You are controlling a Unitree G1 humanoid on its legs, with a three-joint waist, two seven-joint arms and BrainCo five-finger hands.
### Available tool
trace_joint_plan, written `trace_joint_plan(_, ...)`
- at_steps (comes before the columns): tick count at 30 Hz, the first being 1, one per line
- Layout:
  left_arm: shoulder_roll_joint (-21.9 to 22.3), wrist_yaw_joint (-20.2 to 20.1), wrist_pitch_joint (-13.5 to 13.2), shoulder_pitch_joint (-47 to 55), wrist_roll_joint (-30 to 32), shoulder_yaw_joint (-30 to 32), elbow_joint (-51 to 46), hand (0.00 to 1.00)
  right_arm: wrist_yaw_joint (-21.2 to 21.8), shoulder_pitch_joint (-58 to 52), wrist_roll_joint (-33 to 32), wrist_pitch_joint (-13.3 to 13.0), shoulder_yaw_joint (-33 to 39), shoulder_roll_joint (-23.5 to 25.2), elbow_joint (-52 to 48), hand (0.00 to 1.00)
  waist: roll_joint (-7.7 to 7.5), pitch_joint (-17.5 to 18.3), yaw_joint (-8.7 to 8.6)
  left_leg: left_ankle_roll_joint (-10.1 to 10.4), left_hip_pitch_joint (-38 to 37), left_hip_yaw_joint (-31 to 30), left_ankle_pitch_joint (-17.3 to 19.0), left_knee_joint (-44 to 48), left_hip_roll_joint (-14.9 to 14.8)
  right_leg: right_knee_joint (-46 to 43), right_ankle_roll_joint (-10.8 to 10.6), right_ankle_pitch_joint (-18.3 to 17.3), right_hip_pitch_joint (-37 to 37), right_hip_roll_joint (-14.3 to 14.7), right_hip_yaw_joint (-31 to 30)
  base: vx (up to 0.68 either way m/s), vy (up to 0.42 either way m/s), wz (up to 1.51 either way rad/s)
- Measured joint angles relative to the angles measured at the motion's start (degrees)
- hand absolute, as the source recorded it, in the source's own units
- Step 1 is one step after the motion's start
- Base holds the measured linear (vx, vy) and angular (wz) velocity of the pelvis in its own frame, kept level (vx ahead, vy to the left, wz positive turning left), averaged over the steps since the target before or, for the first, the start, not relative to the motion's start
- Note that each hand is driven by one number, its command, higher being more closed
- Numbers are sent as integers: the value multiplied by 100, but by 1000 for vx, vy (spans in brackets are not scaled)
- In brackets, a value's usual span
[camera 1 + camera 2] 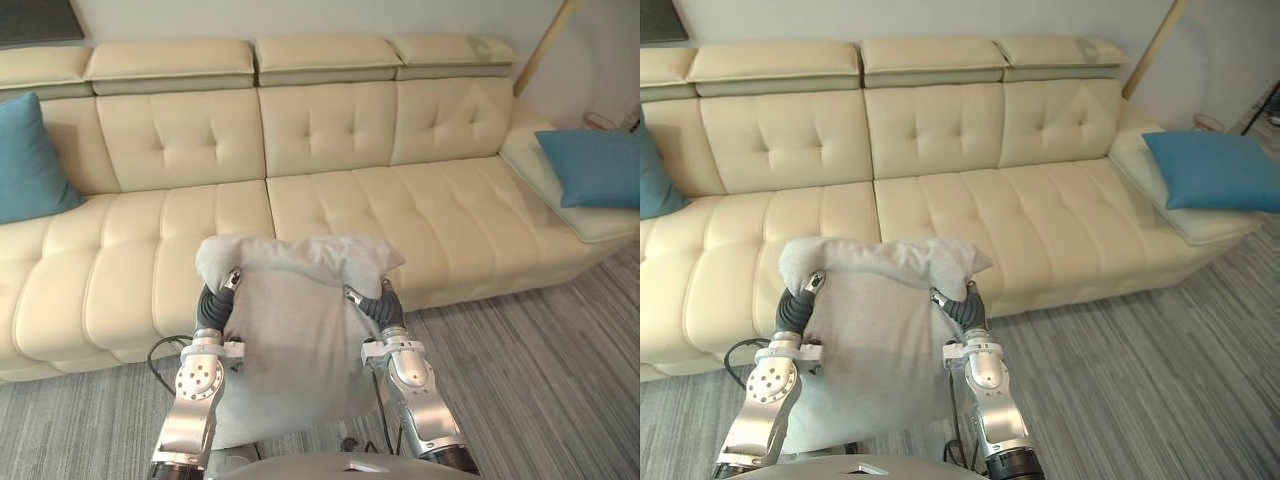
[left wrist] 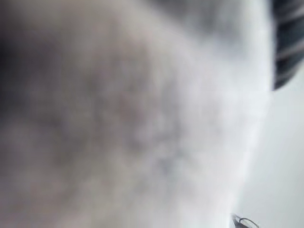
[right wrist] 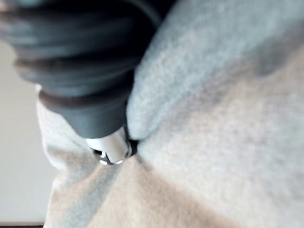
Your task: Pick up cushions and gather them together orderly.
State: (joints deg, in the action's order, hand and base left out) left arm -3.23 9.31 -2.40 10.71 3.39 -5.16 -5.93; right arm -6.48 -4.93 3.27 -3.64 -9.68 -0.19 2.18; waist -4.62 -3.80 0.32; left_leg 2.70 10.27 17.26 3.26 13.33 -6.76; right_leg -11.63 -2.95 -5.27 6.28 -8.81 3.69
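A light grey cushion [image 1: 295, 330] hangs upright in front of me, held up between my two hands above the floor before the sofa. My left hand [image 1: 214, 305] presses into its left side and my right hand [image 1: 378, 308] into its right side; the fingers of both are buried in the fabric. The same grey cloth [image 2: 118, 118] lies close against the left wrist camera. In the right wrist view the dark cover of the right hand [image 3: 80, 61] sinks into the cushion [image 3: 213, 118]. One blue cushion [image 1: 28, 160] leans at the sofa's far left, another blue cushion [image 1: 595, 165] lies on its right end.
The cream tufted sofa [image 1: 330, 130] spans the view, its middle seats bare. Grey striped floor [image 1: 540, 370] lies in front and to the right. A wooden pole [image 1: 540, 45] leans at the back right.
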Motion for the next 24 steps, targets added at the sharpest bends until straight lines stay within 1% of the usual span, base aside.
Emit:
trace_joint_plan(1, -17, 12, 1, 0, 0, 6, 3, 100, -9, 24, -10, -1, -26, -1, 48, 100, -17, -1, -12, 6, -15, -20, -4, -51, 37, 12, 14, -8, 1, -25, 14, -145, 96, -15)
trace_joint_plan(2, -19, 41, 0, -2, 0, 41, 2, 100, -11, 110, -13, 2, -68, -13, 127, 100, -40, 11, -12, 60, -55, -96, -44, -242, 150, 132, 11, -7, -2, -88, 49, -117, 90, -8)
trace_joint_plan(3, -22, 51, 0, -14, -9, 57, -5, 100, -13, 135, -13, -3, -82, -18, 104, 100, -22, 20, -11, 67, -56, -182, -146, -438, 223, 284, 29, 14, -6, -105, 70, -110, 94, -3)
trace_joint_plan(5, -20, 63, 0, -16, -16, 57, -12, 100, -17, 156, -12, -4, -81, -22, 105, 100, -9, 27, -12, 54, -55, -179, -352, -687, 251, 442, 101, 89, -3, -112, 173, -42, 42, 14)
trace_joint_plan(6, -22, 61, 0, -13, -56, 57, -12, 100, -13, 155, -10, 0, -81, -23, 106, 100, -22, 36, -8, 57, -63, -195, -456, -842, 285, 506, 90, 143, 3, -110, 180, 10, 15, 24)
trace_joint_plan(7, -21, 51, 0, -12, -63, 56, -12, 100, -10, 158, -10, 0, -79, -24, 106, 100, -25, 38, -8, 39, -109, -243, -563, -981, 346, 546, 61, 274, -9, -125, 176, 31, 12, 25)
trace_joint_plan(8, -21, 43, 0, -6, -64, 53, -12, 100, -8, 157, -10, 0, -77, -25, 107, 100, -19, 41, -11, 15, -152, -275, -630, -1078, 377, 551, 15, 317, -27, -136, 181, 80, -3, 23)
trace_joint_plan(9, -20, 41, 0, -4, -64, 55, -12, 100, -3, 158, -11, 1, -68, -23, 108, 100, 5, 56, 8, -48, -227, -308, -776, -1207, 409, 581, -163, 402, -68, -134, 190, 96, -10, 10)
trace_joint_plan(11, -16, 36, 0, -1, -73, 51, -12, 100, 0, 155, -12, 2, -63, -25, 108, 100, 32, 73, 11, -105, -318, -319, -841, -1267, 406, 666, -269, 464, -185, -108, 205, 100, -27, 0)
trace_joint_plan(16, -3, 21, 0, -3, -87, -6, -1, 100, -1, 139, -14, 1, -10, -51, 108, 100, 79, 114, -102, -96, -552, -304, -950, -1577, 398, 724, -292, 451, -279, -66, 200, 23, -14, -6)
trace_joint_plan(18, -4, 17, 1, -1, -87, -9, 4, 100, 0, 130, -14, 1, 27, -49, 108, 100, 79, 114, -97, -98, -549, -271, -975, -1627, 407, 720, -267, 434, -225, -69, 176, -23, 19, -6)
trace_joint_plan(20, -13, 16, 1, 0, -87, -3, 7, 100, 3, 123, -12, 1, 79, -43, 111, 100, 65, 109, -81, -77, -515, -207, -905, -1574, 437, 593, -240, 317, -110, -118, 134, -29, 37, -9)
trace_joint_plan(21, -18, 16, 1, -1, -87, 7, 6, 100, 3, 123, -12, 1, 79, -31, 110, 100, 44, 108, -73, -106, -459, -164, -832, -1460, 459, 450, -203, 228, -24, -169, 121, -17, 55, -4)
trace_joint_plan(22, -17, 14, 1, -2, -87, 0, 6, 100, 5, 123, -7, 1, 77, -27, 111, 100, 11, 92, -86, -166, -267, -166, -589, -1040, 492, 142, -150, 63, 119, -278, 112, -4, 47, 3)
trace_joint_plan(23, -12, -2, 5, 3, -87, -7, 7, 100, 6, 122, -6, 2, 89, -40, 112, 100, 13, 90, -98, -180, -133, -186, -403, -730, 494, -57, -46, -34, 192, -318, 113, 21, 65, 12)
trace_joint_plan(24, 9, -12, 8, 3, -87, -11, 6, 100, 4, 119, -6, 1, 90, -49, 112, 100, 7, 60, -128, -201, -77, -271, -206, -471, 506, -324, 122, -102, 198, -364, 142, 38, 47, 14)
